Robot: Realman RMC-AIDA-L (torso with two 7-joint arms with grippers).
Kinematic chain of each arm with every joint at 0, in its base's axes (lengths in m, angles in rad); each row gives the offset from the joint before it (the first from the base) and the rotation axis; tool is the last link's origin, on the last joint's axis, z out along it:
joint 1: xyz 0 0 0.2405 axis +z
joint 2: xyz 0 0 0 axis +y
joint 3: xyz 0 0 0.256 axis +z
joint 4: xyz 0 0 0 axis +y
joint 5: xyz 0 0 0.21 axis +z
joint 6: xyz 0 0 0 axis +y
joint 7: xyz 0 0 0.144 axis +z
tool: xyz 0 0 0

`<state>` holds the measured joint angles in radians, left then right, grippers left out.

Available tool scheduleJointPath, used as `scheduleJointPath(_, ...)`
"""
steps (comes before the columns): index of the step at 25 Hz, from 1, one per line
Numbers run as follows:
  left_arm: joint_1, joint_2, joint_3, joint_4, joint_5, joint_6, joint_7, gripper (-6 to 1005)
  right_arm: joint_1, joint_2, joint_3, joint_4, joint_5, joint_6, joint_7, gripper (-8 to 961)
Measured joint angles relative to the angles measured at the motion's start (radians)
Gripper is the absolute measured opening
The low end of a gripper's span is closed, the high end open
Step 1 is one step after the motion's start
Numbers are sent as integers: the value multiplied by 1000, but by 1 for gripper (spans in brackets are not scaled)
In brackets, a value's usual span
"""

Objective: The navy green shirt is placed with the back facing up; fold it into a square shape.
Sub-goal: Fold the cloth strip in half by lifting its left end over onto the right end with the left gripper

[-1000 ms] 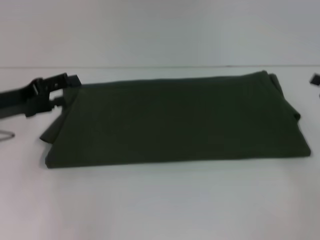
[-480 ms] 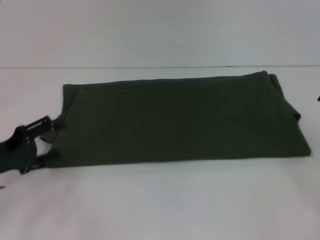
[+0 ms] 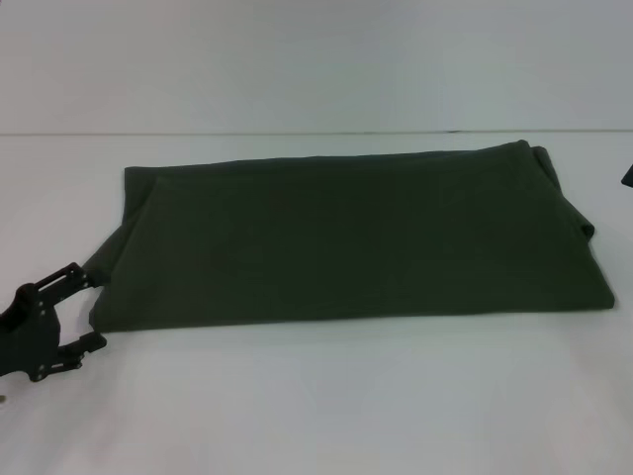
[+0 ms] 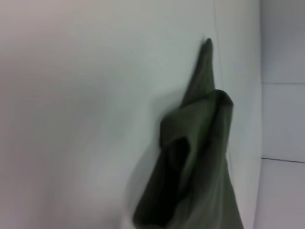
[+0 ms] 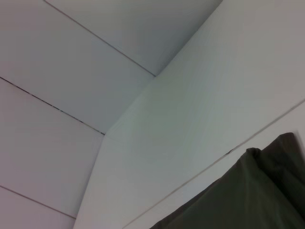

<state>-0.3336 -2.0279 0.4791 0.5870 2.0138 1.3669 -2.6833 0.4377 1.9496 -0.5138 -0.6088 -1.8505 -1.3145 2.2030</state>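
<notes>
Dark olive-green cotton shirt (image 3: 356,237), soft and limp, lies as a long band on the white desk (image 3: 316,406); left gripper (image 3: 61,319), jaws released, beside its left corner, the likely grasp point.

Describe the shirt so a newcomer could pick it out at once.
On the white table, the navy green shirt lies flat, folded into a wide band across the middle. It is the only cloth there, dark and plain, with the left gripper open beside its near left corner.
</notes>
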Motion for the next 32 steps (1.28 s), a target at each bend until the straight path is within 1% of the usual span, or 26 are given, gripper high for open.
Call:
scheduleJointPath(7,-27,5,7,-39,12,-40,-13,949,-5,0,0,0,0,0,0,732)
scheduleJointPath(13,-45,10,6,-46,35,-51,-27,949,-11,2,0,0,5,-1,0,733)
scheduleJointPath(19,-39,3,-22,-31,-12,-31,-6,949,-13,7,4,0,6,-1,0,731)
scheduleJointPath(23,-53,1,-19,-44,2,-77,-5,949,-13,9,8,4,5,-1,-4,732)
scheduleJointPath(26,-67,5,-11,-58,36,-108,-8,950,-12,5,11,24,6,1,-10,733)
scheduleJointPath(28,-67,8,-14,-55,39,-94,-7,950,-10,2,16,34,6,4,-10,733)
scheduleJointPath(32,-40,4,-36,-7,24,-4,-12,950,-12,1,23,39,6,6,-11,733)
